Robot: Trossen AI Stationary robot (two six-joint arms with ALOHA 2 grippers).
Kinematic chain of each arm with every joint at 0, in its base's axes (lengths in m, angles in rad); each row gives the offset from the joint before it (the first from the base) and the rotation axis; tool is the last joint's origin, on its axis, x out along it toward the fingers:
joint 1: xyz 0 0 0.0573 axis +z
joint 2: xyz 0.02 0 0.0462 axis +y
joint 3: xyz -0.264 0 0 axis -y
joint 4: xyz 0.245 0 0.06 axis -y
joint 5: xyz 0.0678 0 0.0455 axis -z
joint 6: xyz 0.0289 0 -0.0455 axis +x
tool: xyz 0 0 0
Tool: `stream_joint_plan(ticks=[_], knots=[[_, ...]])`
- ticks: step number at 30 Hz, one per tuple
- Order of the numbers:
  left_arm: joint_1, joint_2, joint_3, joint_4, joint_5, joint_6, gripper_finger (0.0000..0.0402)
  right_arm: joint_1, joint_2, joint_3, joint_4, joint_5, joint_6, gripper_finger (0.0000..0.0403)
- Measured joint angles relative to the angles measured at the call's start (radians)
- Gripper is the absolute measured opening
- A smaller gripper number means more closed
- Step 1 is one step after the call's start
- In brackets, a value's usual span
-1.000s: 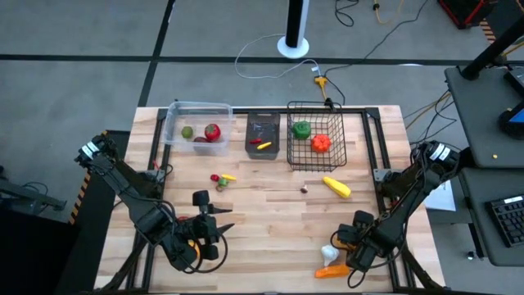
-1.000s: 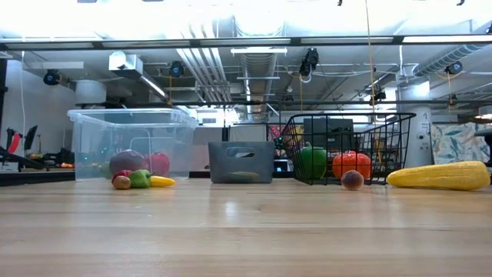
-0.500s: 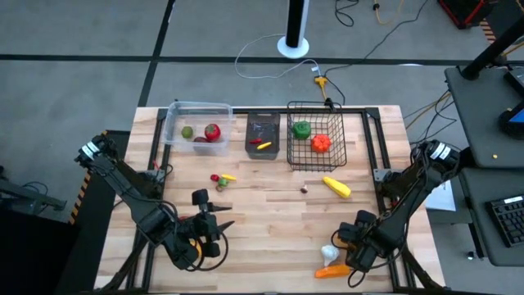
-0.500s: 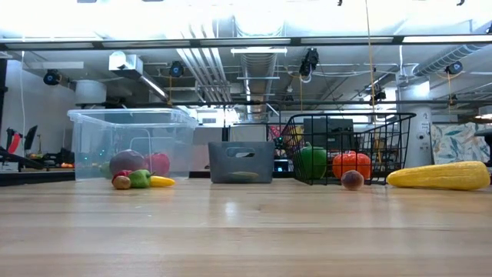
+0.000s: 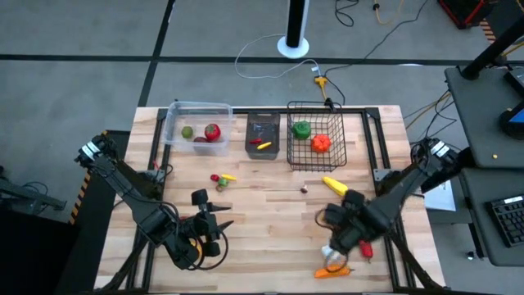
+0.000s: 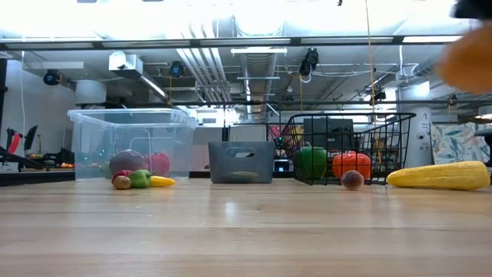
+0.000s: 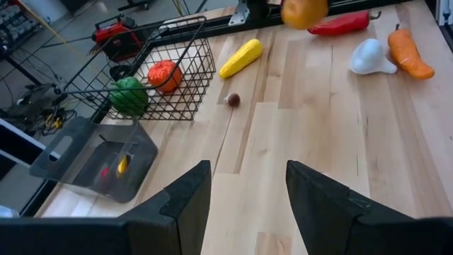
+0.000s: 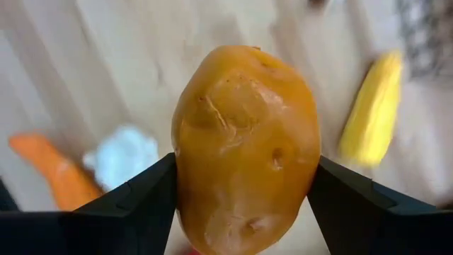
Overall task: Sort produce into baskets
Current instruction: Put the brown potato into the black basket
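While its two dark fingers are pressed against either side of a brown-orange potato, the right pincer is held above the surface near its front right part, gripping that potato clear of the wood. Just beside it, a white garlic, an orange pepper and a red pepper are seen lying on the surface, with a yellow corn cob farther toward the black wire basket. The left pincer is held with its fingers apart and empty at the front left, while the clear tub and the dark bin are lined up at the far edge.
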Motion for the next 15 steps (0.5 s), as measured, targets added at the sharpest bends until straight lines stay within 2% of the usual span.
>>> stream_joint_plan(ticks=[7,15], knots=[[0.000,0.000,0.000,0.001,0.000,0.000,0.0167,-0.237,0.000,0.109,-0.002,0.095,-0.264,0.0267],[0.000,0.000,0.000,0.006,0.000,0.000,0.0167,-0.550,0.002,0.178,0.043,0.137,-0.374,0.0269]])
